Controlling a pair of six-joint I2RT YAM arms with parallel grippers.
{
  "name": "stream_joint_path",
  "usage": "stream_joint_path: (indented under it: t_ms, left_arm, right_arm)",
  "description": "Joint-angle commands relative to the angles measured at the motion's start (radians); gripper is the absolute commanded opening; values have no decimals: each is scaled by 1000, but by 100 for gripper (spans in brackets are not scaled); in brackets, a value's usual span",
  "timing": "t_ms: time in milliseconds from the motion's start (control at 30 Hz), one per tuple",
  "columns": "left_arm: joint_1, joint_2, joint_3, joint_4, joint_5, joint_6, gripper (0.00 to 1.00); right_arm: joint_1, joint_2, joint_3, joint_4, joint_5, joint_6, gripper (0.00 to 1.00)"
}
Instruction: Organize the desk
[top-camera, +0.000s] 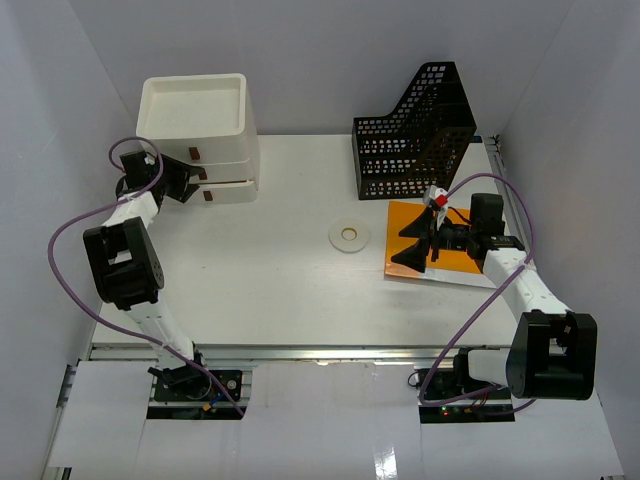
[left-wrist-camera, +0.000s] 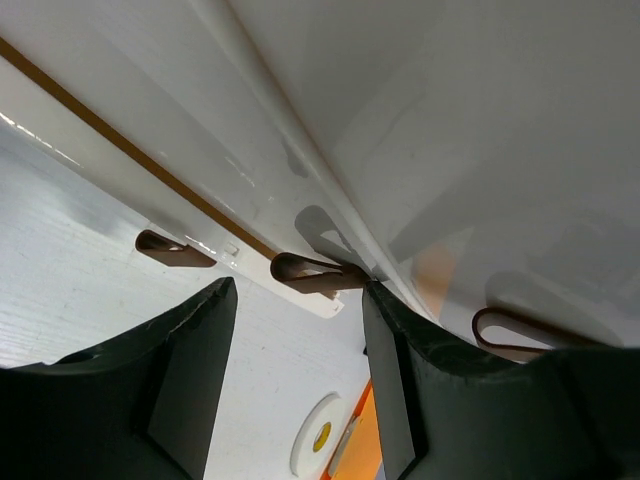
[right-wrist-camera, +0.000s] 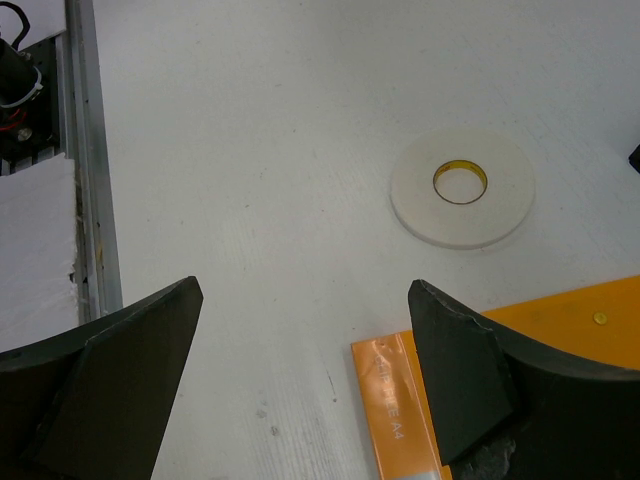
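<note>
White desk lies under the spread, empty left fingers and right fingers.

- Bright, even overhead light; soft, faint shadows on the worktop.
- Glare streaks the near metal rail.
- Left wrist view: left pincer dark and blurred (too close); grey shadows on glossy drawer fronts.
- Right wrist view: tape roll sharp.
</note>
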Motion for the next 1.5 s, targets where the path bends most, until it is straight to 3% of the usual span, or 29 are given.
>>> stream_joint_path:
  t_ms: [0, 200, 400, 567, 933, 1467]
  left_arm:
    - [0, -26, 3, 45, -21, 9, 63]
    - [1, -109, -97, 156, -93, 0, 45]
    - [1, -69, -12, 99, -83, 12, 56]
    - [3, -79, -12, 107, -86, 28, 59]
    - [18, -234, -272, 184, -69, 45, 62]
    - [18, -23, -120, 128, -98, 1, 64]
  right_arm:
    - [-7, 10, 46, -15, -6, -21, 90]
    - [-7, 13, 46, -18, -4, -21, 90]
    - [-7, 12, 48, -20, -3, -21, 90]
    - [-7, 12, 48, -22, -9, -21, 90]
    - [-7, 13, 49, -25, -12, -23, 90]
    - [-30, 24, 49, -29, -2, -28, 90]
